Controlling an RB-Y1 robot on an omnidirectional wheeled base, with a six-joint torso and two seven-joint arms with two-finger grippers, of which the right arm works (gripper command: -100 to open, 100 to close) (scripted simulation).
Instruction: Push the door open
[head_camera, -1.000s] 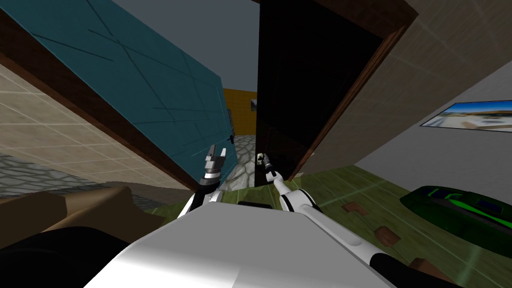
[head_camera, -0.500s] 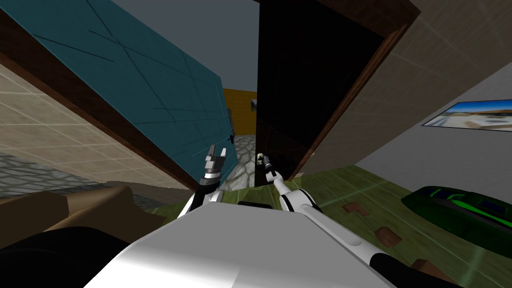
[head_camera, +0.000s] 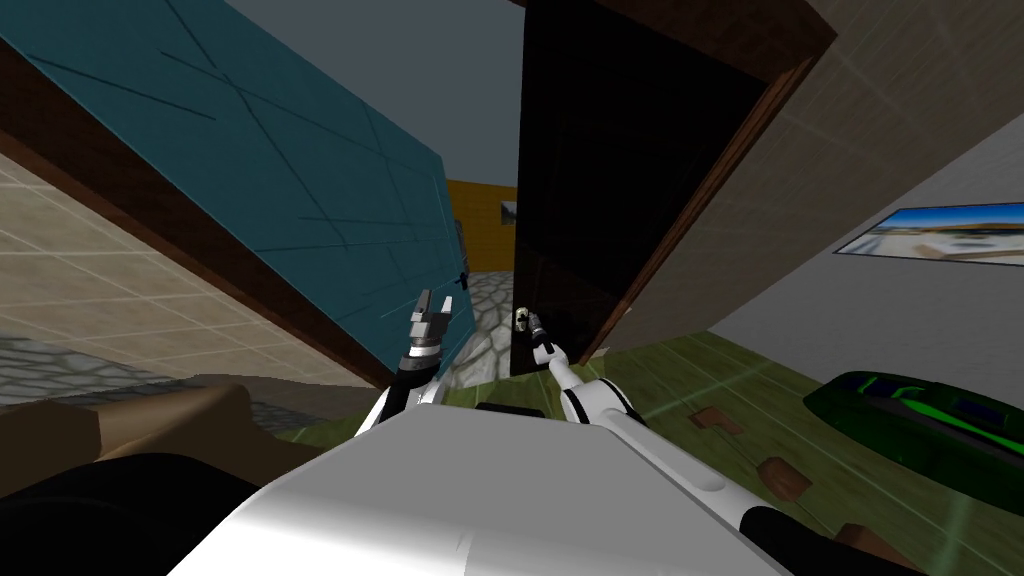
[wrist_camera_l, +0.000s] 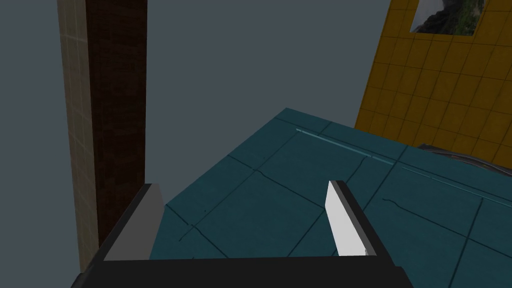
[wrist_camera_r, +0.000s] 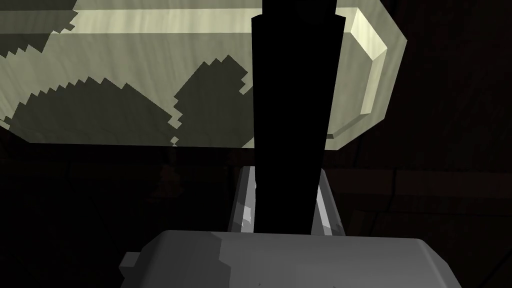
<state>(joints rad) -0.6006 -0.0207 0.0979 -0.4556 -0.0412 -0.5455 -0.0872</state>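
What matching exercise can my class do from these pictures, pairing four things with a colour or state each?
Things:
1. left gripper
2. right gripper
3. door leaf
4. far wall

Colours or states:
A. yellow, tiled
B. fingers shut on a dark bar
C. teal, with thin dark lines
D. fingers open, at the door leaf

Right pairs: 1-D, 2-B, 3-C, 4-A.
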